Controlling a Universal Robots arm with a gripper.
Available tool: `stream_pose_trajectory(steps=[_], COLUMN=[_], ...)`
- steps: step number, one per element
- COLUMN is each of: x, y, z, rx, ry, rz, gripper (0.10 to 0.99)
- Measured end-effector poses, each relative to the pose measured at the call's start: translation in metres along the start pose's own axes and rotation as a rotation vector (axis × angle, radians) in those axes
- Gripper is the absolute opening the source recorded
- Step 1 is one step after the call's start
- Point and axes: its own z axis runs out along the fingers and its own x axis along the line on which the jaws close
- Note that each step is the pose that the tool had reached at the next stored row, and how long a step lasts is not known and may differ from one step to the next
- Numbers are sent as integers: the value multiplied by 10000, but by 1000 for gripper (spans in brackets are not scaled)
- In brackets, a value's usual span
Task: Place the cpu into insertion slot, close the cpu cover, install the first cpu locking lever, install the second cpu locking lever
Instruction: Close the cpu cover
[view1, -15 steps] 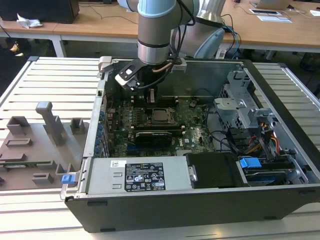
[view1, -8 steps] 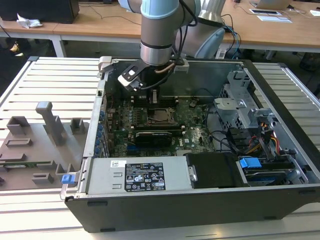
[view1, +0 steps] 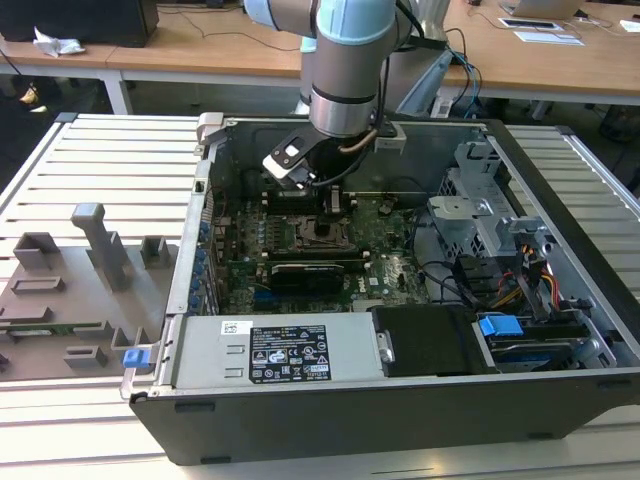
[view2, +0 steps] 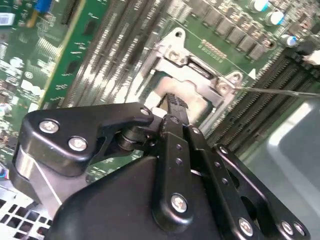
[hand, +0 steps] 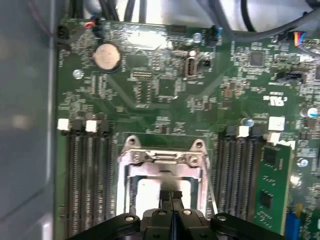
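- A robot arm (view1: 345, 60) is reaching down into an open computer case (view1: 400, 420) that is lying on its side on a slatted table.
- The gripper (hand: 171, 196) is hanging just above the middle of the socket (view1: 325, 233) on the green circuit board (hand: 165, 90). Its two black fingertips are pressed together, and nothing is showing between them.
- The chip (hand: 150, 192) is lying flat in the socket. It is showing as a pale silver square through the cut-out of the cover (hand: 162, 159).
- The cover, a thin metal frame, appears to be lying down over the chip's edges. Whether it is fully seated is not clear.
- One lever (view2: 280, 91), a thin wire rod, is sticking out past the socket corner towards the memory slots (hand: 87, 185). It is looking unlatched.
- Handling judgement: the chip is looking light, rigid and smooth-topped, so it is likely slippery. The pins beneath it are probably fragile, so any pressing should be straight down and gentle.
- The cover is looking like thin, springy sheet metal and is best pushed on its frame bars, not on the chip.
- The lever is looking thin and stiff but springy, and narrow enough to slip off a fingertip. The free end, clear of the memory slots, is seeming the best place to take hold.
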Motion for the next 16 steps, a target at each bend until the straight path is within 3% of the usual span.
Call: stream_pose_trajectory(steps=[3,11,15,16], x=[-17,-26,-33,-34], y=[2,-8,-16,-17], z=[-44,-255,-436,-451], rx=[-2,-2,-2,-2], ry=[39,46,46,46], rz=[-1,-2,-2,-2], gripper=[106,106,106,106])
